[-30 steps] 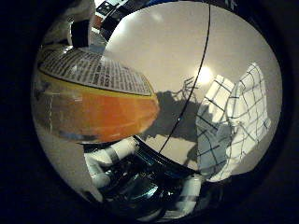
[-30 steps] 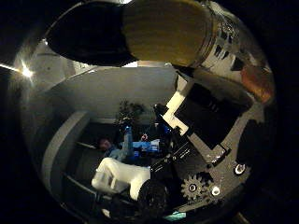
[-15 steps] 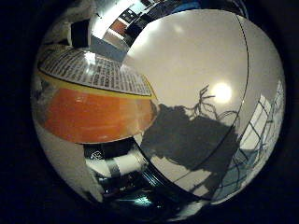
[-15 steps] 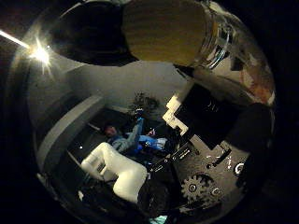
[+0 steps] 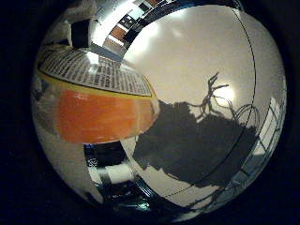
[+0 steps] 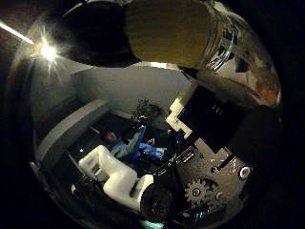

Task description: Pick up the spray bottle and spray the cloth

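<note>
The spray bottle (image 5: 103, 108) fills the left side of the little finger side view, so it sits very close to the palm. It has an orange band with a printed label above it. In the thumb side view its yellowish part takes up the top of the frame. The hand (image 6: 209, 162) shows as black and white parts with a gear at the lower right of that view, and a white finger part curves in at the lower left — the fingers look curled round the bottle, holding it. Below lies the pale tabletop (image 5: 197, 61), with a dark shadow of the hand and bottle on it. The checked cloth (image 5: 269, 129) peeks in at the far right edge of the frame. The bottle is likely hard, smooth plastic — a bit slippery, and heavier if full. The body is the best place to hold it.
</note>
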Robot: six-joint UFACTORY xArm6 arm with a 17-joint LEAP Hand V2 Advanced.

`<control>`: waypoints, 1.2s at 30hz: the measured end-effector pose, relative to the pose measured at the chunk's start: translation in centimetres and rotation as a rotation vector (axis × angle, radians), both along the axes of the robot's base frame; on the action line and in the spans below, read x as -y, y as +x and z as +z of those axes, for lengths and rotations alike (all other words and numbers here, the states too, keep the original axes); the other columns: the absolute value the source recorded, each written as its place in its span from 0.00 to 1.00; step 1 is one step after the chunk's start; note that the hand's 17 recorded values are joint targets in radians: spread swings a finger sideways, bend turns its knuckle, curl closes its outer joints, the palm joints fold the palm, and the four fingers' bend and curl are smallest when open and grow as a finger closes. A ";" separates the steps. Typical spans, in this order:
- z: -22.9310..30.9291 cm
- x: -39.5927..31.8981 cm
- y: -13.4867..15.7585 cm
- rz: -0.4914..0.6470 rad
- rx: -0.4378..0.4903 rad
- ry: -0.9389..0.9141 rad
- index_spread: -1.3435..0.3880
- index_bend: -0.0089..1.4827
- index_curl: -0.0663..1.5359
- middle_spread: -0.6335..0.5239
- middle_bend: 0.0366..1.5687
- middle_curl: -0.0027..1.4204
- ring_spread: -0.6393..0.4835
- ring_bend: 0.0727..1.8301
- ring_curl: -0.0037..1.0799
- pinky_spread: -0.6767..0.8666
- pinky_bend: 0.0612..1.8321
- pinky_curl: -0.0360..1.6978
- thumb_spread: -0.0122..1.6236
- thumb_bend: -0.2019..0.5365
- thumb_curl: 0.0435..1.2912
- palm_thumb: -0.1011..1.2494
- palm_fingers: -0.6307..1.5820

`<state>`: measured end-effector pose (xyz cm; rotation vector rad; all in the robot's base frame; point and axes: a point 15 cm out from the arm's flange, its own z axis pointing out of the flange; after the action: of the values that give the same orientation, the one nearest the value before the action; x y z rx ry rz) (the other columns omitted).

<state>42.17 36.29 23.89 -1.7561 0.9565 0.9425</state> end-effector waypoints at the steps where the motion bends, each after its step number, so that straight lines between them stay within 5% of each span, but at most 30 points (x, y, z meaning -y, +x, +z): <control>1: -0.3 0.0 0.0 0.001 -0.003 -0.001 0.69 0.81 0.44 0.49 0.85 0.41 0.44 0.79 0.52 0.30 0.57 0.61 0.59 0.25 0.55 0.84 0.84; 18: -5.0 1.4 0.5 -0.004 -0.053 -0.032 0.69 0.78 0.43 0.50 0.84 0.40 0.44 0.77 0.51 0.29 0.55 0.59 0.58 0.24 0.51 0.79 0.83; 21: -5.6 1.9 0.0 0.022 -0.046 -0.060 0.69 0.72 0.42 0.51 0.81 0.39 0.44 0.76 0.50 0.27 0.54 0.56 0.56 0.23 0.49 0.77 0.82; 28: -6.9 3.2 -0.8 0.074 -0.030 -0.118 0.61 0.35 0.36 0.46 0.62 0.35 0.39 0.69 0.46 0.18 0.56 0.49 0.48 0.23 0.47 0.72 0.69; 36: -6.8 3.9 -0.8 0.082 -0.022 -0.127 0.50 0.19 0.33 0.41 0.41 0.30 0.36 0.66 0.44 0.17 0.53 0.45 0.55 0.24 0.43 0.73 0.54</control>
<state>41.38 32.40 17.13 -1.9073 0.9836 0.9728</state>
